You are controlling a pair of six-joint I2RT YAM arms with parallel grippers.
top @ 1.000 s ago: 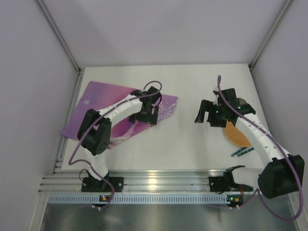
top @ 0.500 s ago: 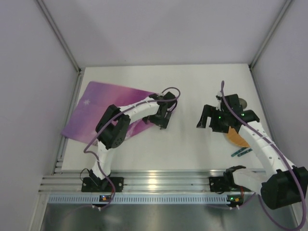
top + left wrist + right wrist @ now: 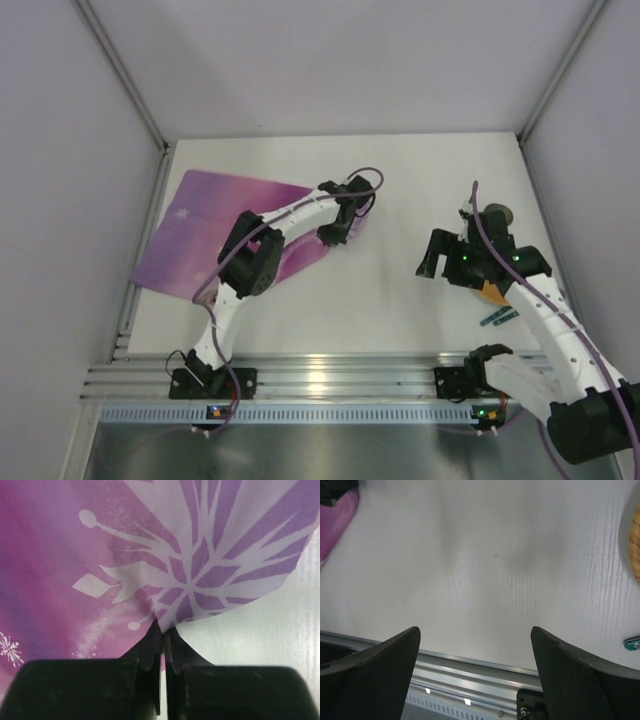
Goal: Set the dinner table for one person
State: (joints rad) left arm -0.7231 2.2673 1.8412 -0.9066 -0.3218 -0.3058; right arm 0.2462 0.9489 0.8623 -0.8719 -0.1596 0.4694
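Observation:
A purple snowflake-printed placemat [image 3: 205, 235] lies at the left of the white dinner table [image 3: 400, 300]. My left gripper [image 3: 342, 222] sits at the mat's right edge. In the left wrist view that gripper [image 3: 163, 630] is shut, pinching the edge of the placemat [image 3: 100, 555], which bulges up around the jaws. Over the right half of the table, my right gripper [image 3: 445, 262] hangs open. The right wrist view shows this gripper [image 3: 475, 630] with nothing but bare tabletop [image 3: 490, 555] between its fingers.
An orange woven round piece [image 3: 493, 291], partly under the right arm, lies at the right, its edge showing as the orange piece [image 3: 634, 545]. A teal utensil [image 3: 501, 318] lies near it. A grey object [image 3: 500, 213] sits behind. An aluminium rail [image 3: 320, 375] runs along the near edge.
My left gripper moved right across the placemat to its right edge and shut on it. The right arm drifted slightly right and nearer, still open.

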